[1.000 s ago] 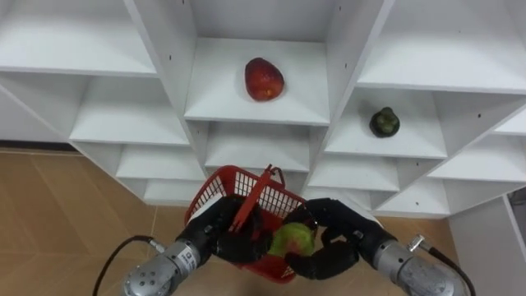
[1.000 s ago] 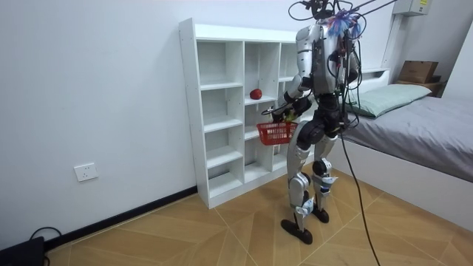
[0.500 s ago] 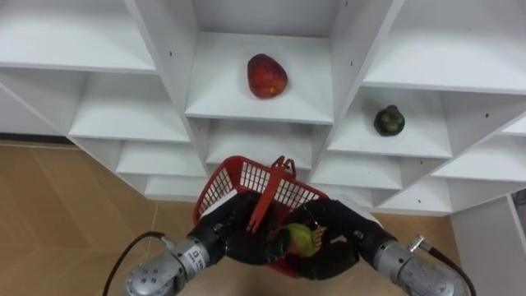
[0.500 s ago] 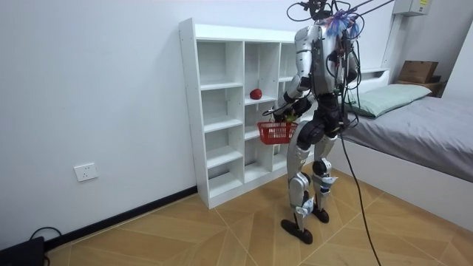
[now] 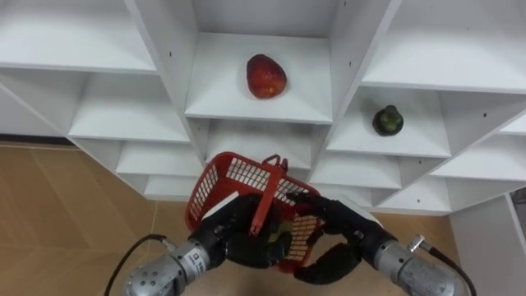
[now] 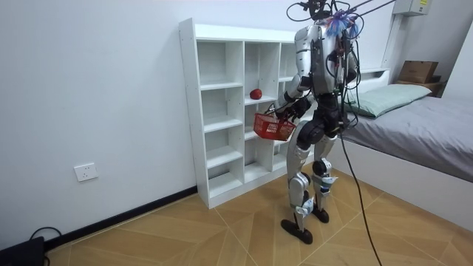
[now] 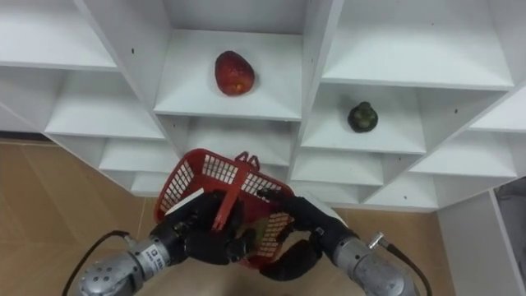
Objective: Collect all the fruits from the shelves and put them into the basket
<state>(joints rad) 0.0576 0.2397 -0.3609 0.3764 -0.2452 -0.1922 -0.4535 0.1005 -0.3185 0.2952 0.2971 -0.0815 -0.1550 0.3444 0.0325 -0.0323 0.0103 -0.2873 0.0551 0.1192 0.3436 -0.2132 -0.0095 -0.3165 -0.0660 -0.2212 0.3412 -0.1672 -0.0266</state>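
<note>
So, mid-collection at the closet (image 5: pixel 164 49): the red basket (image 5: pixel 238 174) is tipped, with my left robot hand (image 5: pixel 238 242) curled round it. The right robot hand (image 5: pixel 333 218) sits at its 3 o'clock wall, and I can't tell if it grips. A green fruit (image 5: pixel 283 232) is inside. Next reach, I reckon: red fruit (image 5: pixel 266 76) at 12 o'clock, dark fruit (image 5: pixel 387 121) at 2.

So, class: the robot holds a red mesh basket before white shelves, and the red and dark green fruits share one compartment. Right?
No. The left eye view shows the round red fruit in the middle compartment, the dark green fruit in the next one rightward. The red mesh basket is held as stated.
</note>
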